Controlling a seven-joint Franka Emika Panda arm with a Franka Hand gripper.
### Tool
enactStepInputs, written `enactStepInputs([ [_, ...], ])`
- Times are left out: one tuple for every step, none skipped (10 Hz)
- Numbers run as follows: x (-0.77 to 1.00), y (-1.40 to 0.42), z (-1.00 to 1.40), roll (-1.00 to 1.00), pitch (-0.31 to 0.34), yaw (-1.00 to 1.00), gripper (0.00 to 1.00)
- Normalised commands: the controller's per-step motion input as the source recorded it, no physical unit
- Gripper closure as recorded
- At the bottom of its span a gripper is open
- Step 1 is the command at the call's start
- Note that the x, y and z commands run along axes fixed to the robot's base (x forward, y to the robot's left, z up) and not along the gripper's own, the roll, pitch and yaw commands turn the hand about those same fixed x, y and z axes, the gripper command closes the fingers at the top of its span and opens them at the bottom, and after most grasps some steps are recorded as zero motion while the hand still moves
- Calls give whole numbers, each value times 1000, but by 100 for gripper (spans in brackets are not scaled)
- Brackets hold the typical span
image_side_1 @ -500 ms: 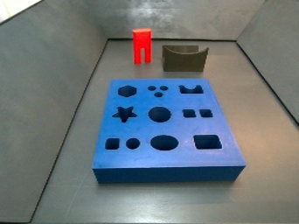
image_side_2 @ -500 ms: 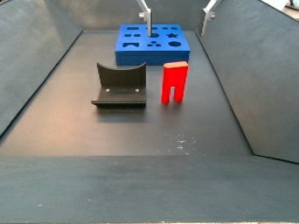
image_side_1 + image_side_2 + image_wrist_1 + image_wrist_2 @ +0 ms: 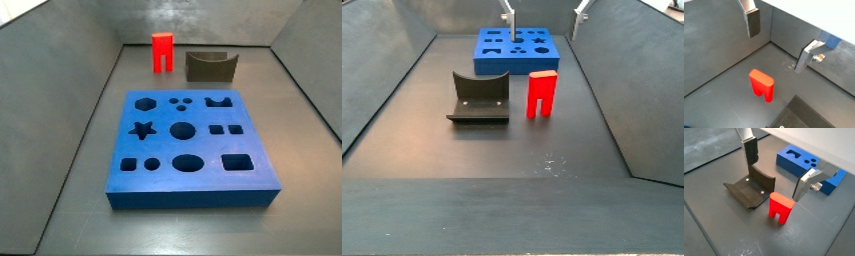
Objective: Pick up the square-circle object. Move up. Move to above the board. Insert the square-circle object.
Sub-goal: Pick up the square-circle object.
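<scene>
Wrist view, gripper (image 3: pixel 776 172) hung above the floor, fingers (image 3: pixel 750 154) spread wide and empty, red block (image 3: pixel 780 209) stood upright just below the gap, fixture (image 3: pixel 751 188) beside it, board (image 3: pixel 807 165) beyond.

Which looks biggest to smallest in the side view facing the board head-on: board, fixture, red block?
1. Board, by far the largest, though also nearest the camera.
2. Fixture, wider than the block.
3. Red block, narrowest, standing beside the fixture at the far end.
The gripper hangs open above the block in a wrist view.
</scene>
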Motion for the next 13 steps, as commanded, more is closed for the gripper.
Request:
enactStepInputs([
  [-23, -109, -289, -49, 0, 206, 0],
  [-34, 0, 71, 0, 0, 0, 0],
  [0, 0, -29, 0, 10, 0, 0],
  [0, 0, -6, 3, -17, 0, 0],
  [0, 0, -194, 0, 0, 86, 0],
  [200, -97, -437, 61, 16, 517, 0],
  [223, -151, -617, 106, 11, 623, 0],
  [100, -169, -760, 137, 0, 534, 0],
  [240, -223, -640, 86, 0, 380, 0],
  [49, -103, -360, 26, -114, 46, 0],
  [0, -60, -343, 54, -64, 60, 0],
  [0, -6, -606, 143, -10, 71, 0],
  [-46, 0, -700, 140, -13, 106, 0],
])
